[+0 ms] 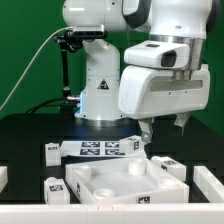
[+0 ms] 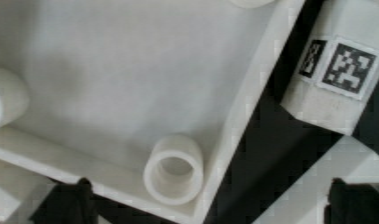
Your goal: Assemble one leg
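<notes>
My gripper (image 1: 165, 128) hangs open and empty above the front right corner of the large white tray-like body (image 1: 118, 185). In the wrist view the dark fingertips (image 2: 61, 198) stand wide apart, with a round socket (image 2: 177, 170) of the body (image 2: 115, 90) between them below. A small white leg (image 1: 163, 164) with a tag lies right beside the body's back right corner, and it also shows in the wrist view (image 2: 340, 80). Other legs lie at the exterior view's left (image 1: 51, 150) and front left (image 1: 53, 188).
The marker board (image 1: 100, 148) lies behind the body, in front of the robot base (image 1: 100, 95). Another white part (image 1: 207, 182) sits at the exterior view's right edge, and one (image 1: 3, 178) at the left edge. The table is black.
</notes>
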Tool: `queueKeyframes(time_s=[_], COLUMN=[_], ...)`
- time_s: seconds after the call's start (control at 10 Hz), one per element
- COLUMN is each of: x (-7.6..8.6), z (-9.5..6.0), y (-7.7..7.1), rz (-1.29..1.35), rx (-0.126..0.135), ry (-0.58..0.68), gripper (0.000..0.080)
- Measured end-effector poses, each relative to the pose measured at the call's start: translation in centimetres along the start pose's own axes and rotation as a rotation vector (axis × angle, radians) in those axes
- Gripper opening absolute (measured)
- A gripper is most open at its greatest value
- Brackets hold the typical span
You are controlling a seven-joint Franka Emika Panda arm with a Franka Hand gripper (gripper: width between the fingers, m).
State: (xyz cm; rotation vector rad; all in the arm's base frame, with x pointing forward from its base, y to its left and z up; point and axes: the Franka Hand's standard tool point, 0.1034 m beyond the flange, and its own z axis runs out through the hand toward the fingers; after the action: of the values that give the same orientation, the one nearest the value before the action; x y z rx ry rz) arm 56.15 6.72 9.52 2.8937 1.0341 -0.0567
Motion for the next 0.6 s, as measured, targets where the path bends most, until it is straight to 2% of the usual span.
queueKeyframes(time_s=[0.6], x=[-0.05], z=[0.09], y=[-0.03], rz=[0.008], rx=[0.006], ry=[-0.001], gripper=[0.065])
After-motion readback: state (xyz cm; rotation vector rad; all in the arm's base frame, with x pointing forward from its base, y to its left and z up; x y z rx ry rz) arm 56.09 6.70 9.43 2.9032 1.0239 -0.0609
